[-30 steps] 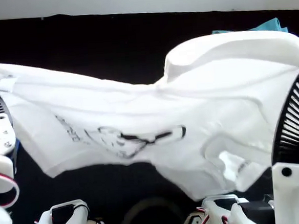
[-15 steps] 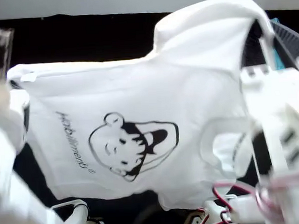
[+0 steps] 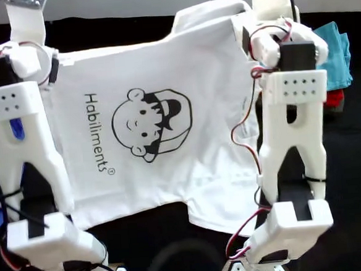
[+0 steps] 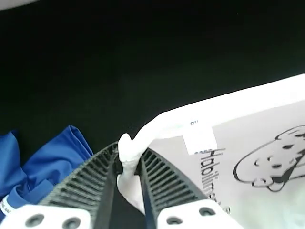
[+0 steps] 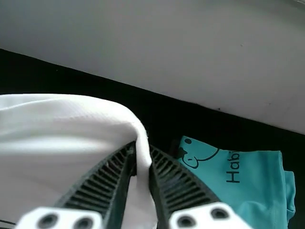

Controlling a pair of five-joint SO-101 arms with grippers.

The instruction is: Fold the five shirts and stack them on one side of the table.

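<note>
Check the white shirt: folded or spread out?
Spread: the white shirt is stretched open between the left pincer and right pincer, its whole print showing.

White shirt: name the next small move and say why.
Probably lower both arms so the white shirt lies flat on the table: the left claw and right claw each pinch its edge, it is spread print-up, and fabric by the right claw bulges up.

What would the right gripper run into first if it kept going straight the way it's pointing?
Past the white shirt pinched in it, the right gripper likely meets bare black table beside the teal shirt, then the pale wall; depth is unclear.
</note>
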